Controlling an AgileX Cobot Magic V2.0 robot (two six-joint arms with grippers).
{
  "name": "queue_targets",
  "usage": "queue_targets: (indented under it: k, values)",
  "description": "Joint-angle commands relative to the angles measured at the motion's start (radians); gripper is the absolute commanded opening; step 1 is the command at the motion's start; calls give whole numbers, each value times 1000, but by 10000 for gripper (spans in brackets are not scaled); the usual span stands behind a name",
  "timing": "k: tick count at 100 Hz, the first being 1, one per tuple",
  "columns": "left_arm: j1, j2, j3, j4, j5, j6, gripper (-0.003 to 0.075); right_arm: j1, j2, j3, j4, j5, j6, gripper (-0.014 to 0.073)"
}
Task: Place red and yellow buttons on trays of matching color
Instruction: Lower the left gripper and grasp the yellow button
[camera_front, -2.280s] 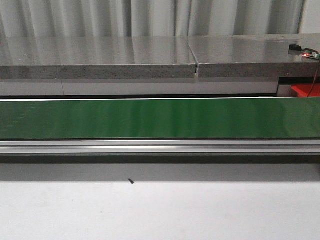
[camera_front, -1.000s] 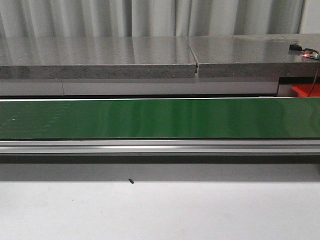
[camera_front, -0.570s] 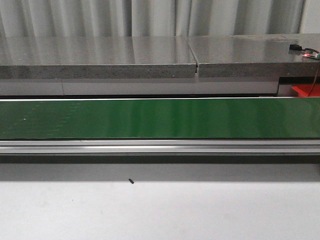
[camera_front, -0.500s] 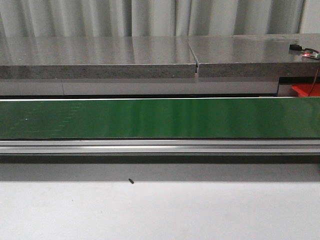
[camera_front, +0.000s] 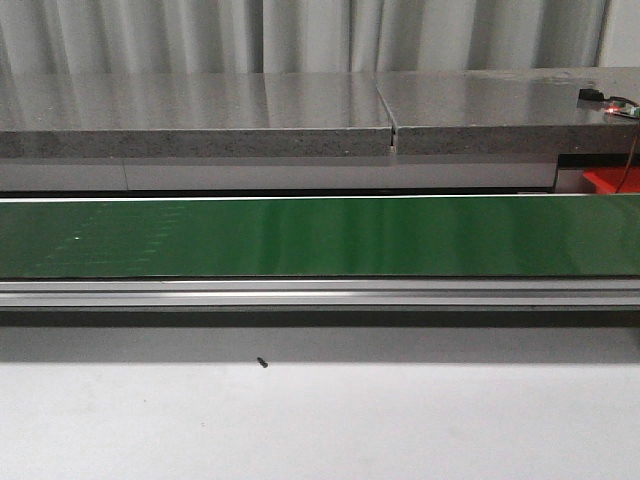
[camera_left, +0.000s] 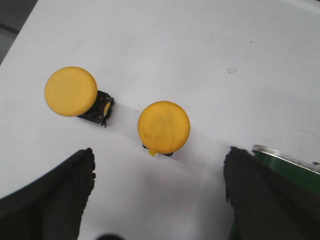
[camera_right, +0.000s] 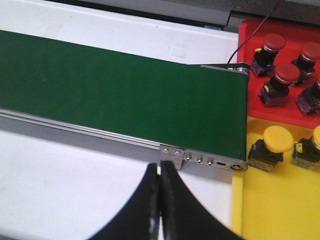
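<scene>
Two yellow buttons lie on the white table in the left wrist view, one (camera_left: 164, 126) just ahead of my open left gripper (camera_left: 159, 172), the other (camera_left: 71, 92) off to one side. Nothing sits between the left fingers (camera_left: 55, 192). In the right wrist view my right gripper (camera_right: 160, 172) is shut and empty over the white table, near the end of the green conveyor belt (camera_right: 120, 95). Beyond that end lie the red tray (camera_right: 287, 30) with several red buttons (camera_right: 286, 74) and the yellow tray (camera_right: 280, 205) with two yellow buttons (camera_right: 276, 139). Neither gripper shows in the front view.
The green conveyor belt (camera_front: 320, 236) spans the front view with an aluminium rail (camera_front: 320, 292) along its near side. A grey stone counter (camera_front: 300, 115) rises behind it. A small black speck (camera_front: 262, 363) lies on the white table. A corner of the belt frame (camera_left: 285, 157) shows beside my left gripper.
Only a faint pale mark on the belt's surface has shifted a little to the right in the front view. Nothing else there has changed.
</scene>
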Motion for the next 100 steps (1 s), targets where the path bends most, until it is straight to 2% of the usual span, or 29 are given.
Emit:
queue_targets:
  k: [1,46,69,100]
  values:
    - [4,-24,-36,-2,-71,-12,511,-5,4,-26,-3,-62,-1,-69]
    - [2,42,-36,-2,-156,-12,511,-5,4,-26,-3,-63,-1,-69]
    - [-31,44,-36,-4,-210,-12,511,-5,4,-26,-3,-63,-1,-69]
    - [-46,86,-36,-3,-219,-12,511,-5,4,-26,-3,-63,-1,-69]
